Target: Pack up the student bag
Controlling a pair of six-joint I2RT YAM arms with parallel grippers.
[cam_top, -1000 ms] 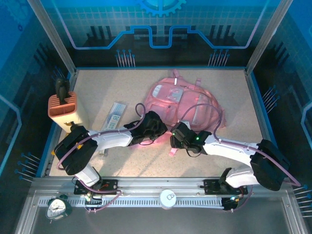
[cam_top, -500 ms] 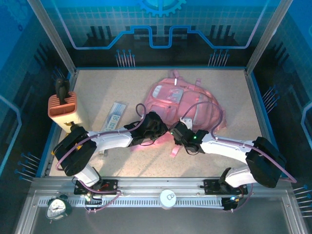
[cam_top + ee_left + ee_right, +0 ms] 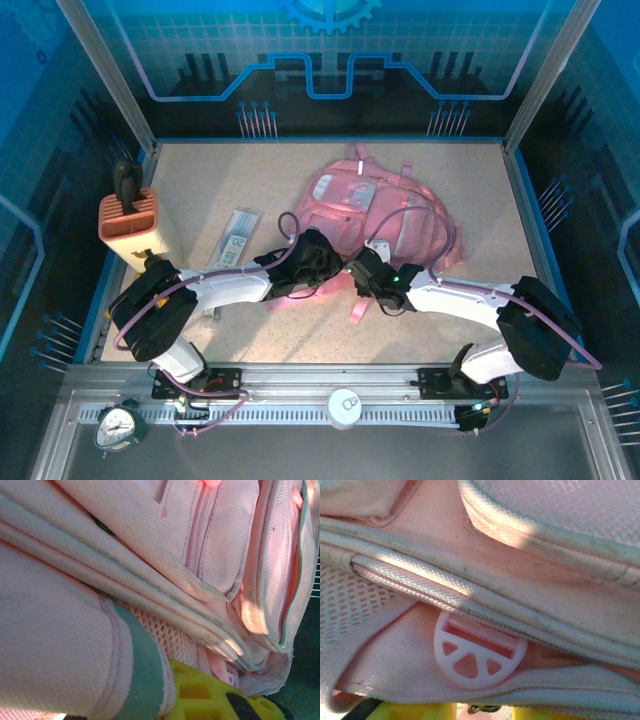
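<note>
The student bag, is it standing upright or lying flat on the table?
Lying flat: the student bag rests on the table, its front facing up toward the top camera.

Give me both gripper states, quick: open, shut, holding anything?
Left gripper: shut, pinching the student bag fabric.
Right gripper: against the bag by its pink buckle; partly open and closing, not gripping yet.

Blue glow all around, and the bench [image 3: 200,180] sits evenly, softly lit. Up close the pink bag [image 3: 545,605] goes soft-focus, bright warm streaks glaring across its seams, corners falling into shadow.
</note>
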